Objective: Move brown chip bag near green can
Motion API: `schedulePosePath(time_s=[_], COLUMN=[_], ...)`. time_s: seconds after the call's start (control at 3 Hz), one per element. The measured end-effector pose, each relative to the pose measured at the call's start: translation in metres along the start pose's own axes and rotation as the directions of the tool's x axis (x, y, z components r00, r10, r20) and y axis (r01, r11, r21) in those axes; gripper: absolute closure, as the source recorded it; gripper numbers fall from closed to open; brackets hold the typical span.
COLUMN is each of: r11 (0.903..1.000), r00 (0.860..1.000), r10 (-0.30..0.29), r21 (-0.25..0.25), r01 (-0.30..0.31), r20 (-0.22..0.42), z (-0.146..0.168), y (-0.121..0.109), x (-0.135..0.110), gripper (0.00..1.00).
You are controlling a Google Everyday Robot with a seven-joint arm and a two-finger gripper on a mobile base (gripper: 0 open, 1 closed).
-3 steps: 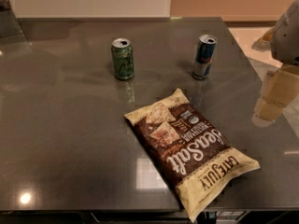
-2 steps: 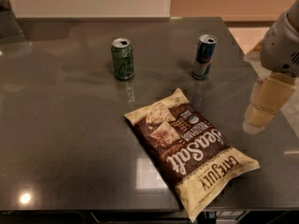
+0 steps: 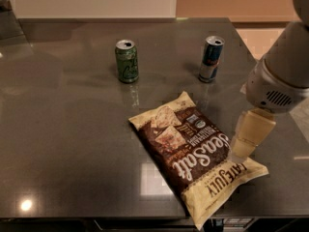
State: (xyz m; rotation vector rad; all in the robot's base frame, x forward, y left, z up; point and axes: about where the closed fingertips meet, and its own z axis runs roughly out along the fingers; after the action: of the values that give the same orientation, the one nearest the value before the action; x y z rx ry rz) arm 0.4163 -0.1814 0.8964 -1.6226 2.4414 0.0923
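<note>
The brown chip bag (image 3: 195, 153) lies flat on the dark table, slanting from the middle toward the front right edge, with cream-yellow ends and white "Sea Salt" script. The green can (image 3: 127, 61) stands upright at the back, left of centre, well apart from the bag. My gripper (image 3: 244, 146) comes in from the right under the white arm housing and hangs just over the bag's right edge, near its lower cream end. It holds nothing that I can see.
A taller, slimmer blue-and-silver can (image 3: 211, 58) stands at the back right, just behind the bag's upper end. The grey table (image 3: 63, 129) ends at the front edge right below the bag's lower corner. The arm housing (image 3: 280, 86) fills the right side.
My arm and gripper have moved left and down from beyond the table's right edge to the bag's right side. The bag and both cans have not moved.
</note>
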Motion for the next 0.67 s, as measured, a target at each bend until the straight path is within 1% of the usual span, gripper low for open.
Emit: schedulePosePath(time_s=[0.33, 0.67], r11=[0.9961, 0.9854], r00=[0.994, 0.986], r10=[0.087, 0.148], r21=[-0.010, -0.073], r01=[-0.088, -0.154], r20=[-0.061, -0.077], z=[0.027, 0.043], y=[0.008, 0.014], x=[0.008, 0.014], gripper=[0.00, 0.00])
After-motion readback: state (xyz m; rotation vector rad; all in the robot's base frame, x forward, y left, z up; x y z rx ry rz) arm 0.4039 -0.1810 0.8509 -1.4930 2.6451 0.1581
